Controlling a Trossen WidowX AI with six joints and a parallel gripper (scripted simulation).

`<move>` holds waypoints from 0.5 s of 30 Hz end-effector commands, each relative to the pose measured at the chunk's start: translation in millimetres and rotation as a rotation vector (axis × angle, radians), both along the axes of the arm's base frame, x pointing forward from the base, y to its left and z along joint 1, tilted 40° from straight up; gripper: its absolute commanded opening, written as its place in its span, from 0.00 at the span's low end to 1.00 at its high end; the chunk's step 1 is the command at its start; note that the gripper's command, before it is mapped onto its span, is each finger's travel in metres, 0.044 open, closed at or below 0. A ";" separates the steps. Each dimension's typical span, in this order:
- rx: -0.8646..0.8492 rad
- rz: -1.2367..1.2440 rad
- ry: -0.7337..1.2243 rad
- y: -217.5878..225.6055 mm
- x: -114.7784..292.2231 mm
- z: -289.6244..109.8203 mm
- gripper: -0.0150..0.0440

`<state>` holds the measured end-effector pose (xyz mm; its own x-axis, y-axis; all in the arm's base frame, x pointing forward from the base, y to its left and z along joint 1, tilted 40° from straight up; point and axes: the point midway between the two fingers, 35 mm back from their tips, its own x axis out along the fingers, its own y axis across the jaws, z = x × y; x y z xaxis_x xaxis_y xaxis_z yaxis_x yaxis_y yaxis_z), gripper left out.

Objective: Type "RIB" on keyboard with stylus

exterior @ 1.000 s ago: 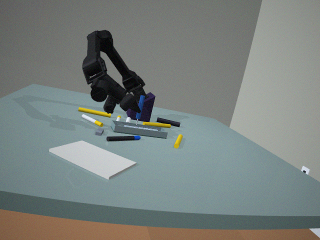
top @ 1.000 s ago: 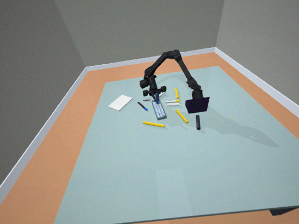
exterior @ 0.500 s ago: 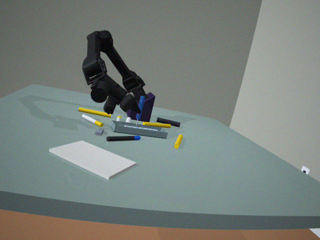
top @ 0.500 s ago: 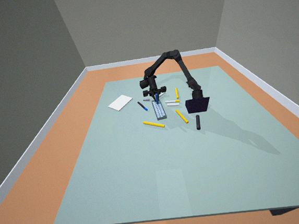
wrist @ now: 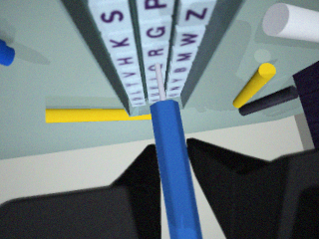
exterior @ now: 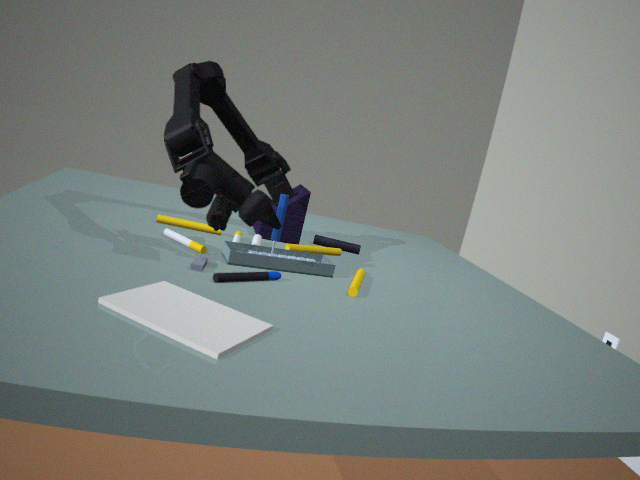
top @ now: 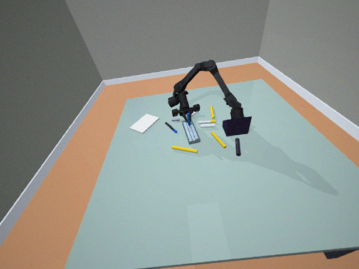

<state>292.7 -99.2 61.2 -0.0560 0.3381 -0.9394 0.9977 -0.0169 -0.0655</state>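
The blue stylus (top: 188, 116) (exterior: 281, 209) (wrist: 174, 164) stands nearly upright, with its thin pale tip pointing down. My gripper (top: 188, 120) (exterior: 278, 225) (wrist: 170, 148) is shut on the stylus, over one end of the keyboard. The grey keyboard (top: 194, 141) (exterior: 279, 266) (wrist: 100, 50) has three rows of pale lettered keys between raised sides. In the wrist view the tip is over the middle row, at the key just beyond R, whose letter it partly covers. Whether the tip touches that key I cannot tell. The smaller letters farther along are hard to read.
Yellow sticks (top: 184, 149) (top: 218, 139) (exterior: 356, 282) and a black-and-blue pen (top: 171, 127) (exterior: 245, 276) lie around the keyboard. White pens (top: 207, 125) lie beside it. A dark block (top: 236, 126) stands by the arm's base, near a black stick (top: 237, 146). A white pad (top: 144, 123) (exterior: 183, 317) lies farther off.
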 end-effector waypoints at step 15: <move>-0.002 0.005 0.002 -4.7 -0.7 -6.0 0.39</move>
<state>292.3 -102.6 57.2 -0.0563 0.3381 -0.9394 0.9977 -0.0171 -0.0659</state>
